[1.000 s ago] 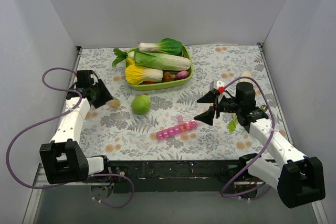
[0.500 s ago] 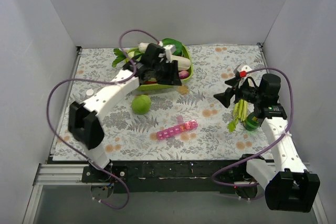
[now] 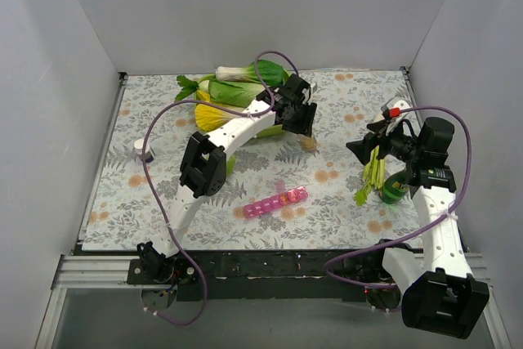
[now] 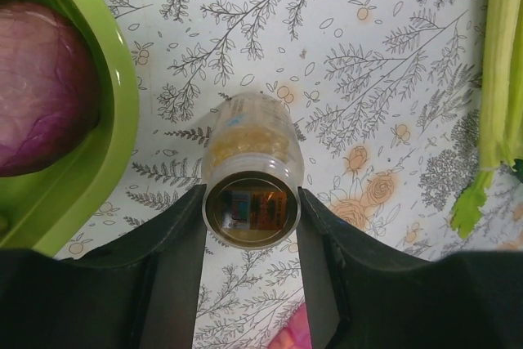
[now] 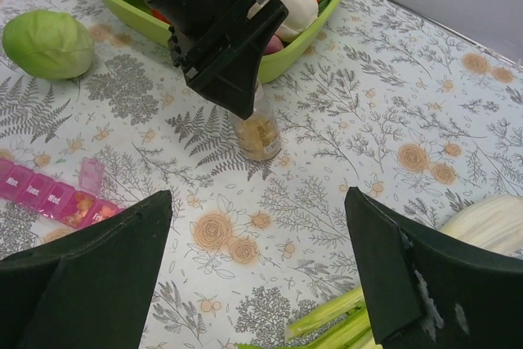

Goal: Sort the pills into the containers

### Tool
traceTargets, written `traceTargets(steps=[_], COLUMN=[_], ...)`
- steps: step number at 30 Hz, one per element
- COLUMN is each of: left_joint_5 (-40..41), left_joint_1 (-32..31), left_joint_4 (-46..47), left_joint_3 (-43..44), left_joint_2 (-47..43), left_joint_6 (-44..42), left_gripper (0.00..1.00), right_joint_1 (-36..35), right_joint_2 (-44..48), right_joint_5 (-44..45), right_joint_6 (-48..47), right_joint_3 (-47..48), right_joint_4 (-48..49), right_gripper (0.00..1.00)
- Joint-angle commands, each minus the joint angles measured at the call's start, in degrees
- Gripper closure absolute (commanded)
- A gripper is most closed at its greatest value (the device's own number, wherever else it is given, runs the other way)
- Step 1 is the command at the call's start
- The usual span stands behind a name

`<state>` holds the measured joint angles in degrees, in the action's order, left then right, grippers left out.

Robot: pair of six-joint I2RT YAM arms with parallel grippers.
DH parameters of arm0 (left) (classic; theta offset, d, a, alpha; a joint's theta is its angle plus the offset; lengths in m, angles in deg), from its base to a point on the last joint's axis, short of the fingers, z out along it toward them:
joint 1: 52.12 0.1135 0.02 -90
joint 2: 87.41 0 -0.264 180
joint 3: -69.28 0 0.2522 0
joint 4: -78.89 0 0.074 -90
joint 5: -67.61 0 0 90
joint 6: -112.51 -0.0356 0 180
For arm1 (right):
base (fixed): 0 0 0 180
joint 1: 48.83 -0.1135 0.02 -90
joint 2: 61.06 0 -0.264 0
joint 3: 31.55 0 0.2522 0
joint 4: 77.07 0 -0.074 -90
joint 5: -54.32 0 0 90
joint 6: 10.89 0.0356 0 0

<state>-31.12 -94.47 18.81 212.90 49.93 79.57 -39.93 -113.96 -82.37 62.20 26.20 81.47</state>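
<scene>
My left gripper [image 3: 306,131] is shut on a small clear pill bottle [image 3: 308,143] holding yellowish-brown pills, just right of the green tray. In the left wrist view the black fingers [image 4: 176,243] press both sides of the bottle's [image 4: 252,171] round rim. In the right wrist view the bottle [image 5: 259,132] stands on the table under that gripper. The pink strip of containers [image 3: 275,201] lies at the front middle with one lid up. It also shows in the right wrist view [image 5: 49,194], where one compartment looks orange. My right gripper [image 3: 364,146] is open and empty, apart from the bottle.
The green tray [image 5: 319,18] holds bok choy [image 3: 237,87] and a purple onion [image 4: 41,112]. A green round fruit [image 5: 49,42] lies left of the bottle. Celery stalks [image 3: 373,171] and a green cup [image 3: 394,192] lie under the right arm. A small white bottle stands far left.
My left arm has swung from the far left, over the tray, to the tray's right side with the bottle. My right gripper has drawn back to the right.
</scene>
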Motion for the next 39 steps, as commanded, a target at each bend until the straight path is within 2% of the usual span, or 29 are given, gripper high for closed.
traceTargets(steps=[1,5,9,10,12,13,16,20,27,29,32,33,35,36,37,38,39], left_joint_5=[6.35,12.06,16.28,16.9,17.34,17.35,16.47,15.24,12.17,10.93,10.49,10.4,9.36,7.52,3.59,-3.41,-5.49], left_joint_1=[-1.68,-3.35,-5.11,-5.64,-5.9,-5.99,-6.17,-6.17,-6.08,-5.99,-5.73,-5.64,-5.46,-5.2,-4.24,-3.71,-3.01], left_joint_4=[-1.22,-1.57,-1.49,-1.57,-1.49,-1.4,-0.96,0.09,0.18,2.97,9.99,12.03,17.64,19.5,21.0,23.19,23.65], left_joint_3=[3.47,3.64,3.9,4.08,4.61,5.22,6.62,7.25,5.76,2.34,-10.38,-17.55,-26.37,-30.5,-39.86,-43.95,-48.61], left_joint_2=[-0.49,-0.32,0.12,0.47,0.83,1.0,0.56,-1.71,-6.72,-12.07,-23.4,-26.56,-36.93,-40.45,-44.57,-51.49,-55.3], left_joint_6=[-1.95,-4.58,-6.43,-6.61,-6.44,-6.17,-5.29,-4.41,-3.53,-4.32,-5.9,-7.65,-9.32,-10.55,-11.52,-12.57,-15.11], left_gripper=[0.91,0.87,0.74,0.66,0.58,0.47,0.31,0.24,0.22,0.2,0.14,0.12,0.02,0.02,0.02,0.02,0.02], right_joint_1=[0.41,0.76,0.85,0.85,0.94,0.94,0.94,1.03,1.02,1.11,1.11,1.03,0.85,0.68,-0.37,-1.43,-4.57], right_joint_2=[0.79,0.79,0.7,0.7,0.7,0.78,0.96,0.87,0.7,0.61,0.17,0.08,-0.09,-0.7,-1.32,-2.19,-4.46], right_joint_5=[-2.43,-3.22,-4.01,-4.19,-4.28,-4.37,-4.81,-5.68,-7.43,-9.37,-13.76,-15.86,-20.24,-21.67,-22.73,-23.61,-23.09], right_joint_6=[1.0,1.7,1.96,2.05,2.05,1.97,1.96,2.05,0.04,-2.85,-7.25,-11.53,-18.56,-28.96,-36.89,-44.97,-53.23], right_joint_3=[-0.21,-1.01,-1.45,-1.45,-1.71,-1.71,-1.97,-2.15,-1.45,-0.75,0.13,0.57,2.41,3.38,4.34,5.74,8.11], right_joint_4=[1.37,2.52,2.78,2.78,2.87,2.96,2.96,3.05,1.03,-0.64,-4.94,-8.26,-12.75,-21.39,-26.43,-33.53,-39.96], right_gripper=[0.06,0.06,0.06,0.06,0.06,0.06,0.06,0.06,0.06,0.06,0.07,0.07,0.07,0.07,0.05,0.04,0.04])
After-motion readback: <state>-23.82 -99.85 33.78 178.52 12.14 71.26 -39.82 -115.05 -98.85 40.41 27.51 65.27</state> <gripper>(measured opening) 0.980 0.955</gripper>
